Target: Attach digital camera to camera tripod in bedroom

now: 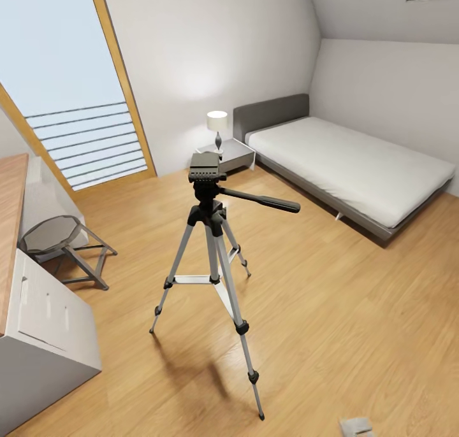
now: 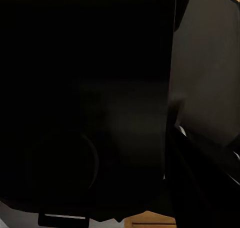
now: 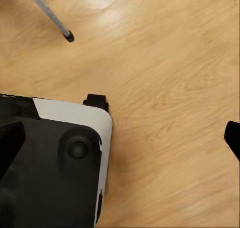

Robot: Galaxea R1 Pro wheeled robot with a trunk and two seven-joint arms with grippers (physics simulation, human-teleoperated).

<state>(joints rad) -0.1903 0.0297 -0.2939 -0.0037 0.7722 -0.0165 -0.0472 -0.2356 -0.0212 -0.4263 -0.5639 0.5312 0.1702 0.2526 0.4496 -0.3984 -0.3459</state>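
Claw state first: on my right wrist feed I see one dark fingertip (image 3: pixel 233 138) at the right edge of the frame and a dark blurred mass at the lower left, so I cannot tell whether the right gripper is apart or together. My left wrist feed is almost wholly black, with slivers of wood floor at the upper right corner and bottom edge; I cannot judge the left gripper there either.

Beneath the right wrist sits the robot's base (image 3: pixel 75 153), black with a white rounded edge, on light wood floor (image 3: pixel 165 78). One tripod foot (image 3: pixel 68 36), a black tip on a silver leg, shows at the upper left of that frame.

On the head feed one camera tripod (image 1: pixel 213 246) stands mid-frame on three silver telescoping legs with black joints, a flat black head on top and one long pan handle (image 1: pixel 261 201) pointing right. At left I count one white cabinet (image 1: pixel 44 335) under a wooden top and one grey folding stool (image 1: pixel 60 243). Farther back stand one nightstand (image 1: pixel 233 153) carrying one white lamp (image 1: pixel 217 128), one low grey bed (image 1: pixel 347 163) at right, and a wood-framed window (image 1: pixel 70 74) upper left.
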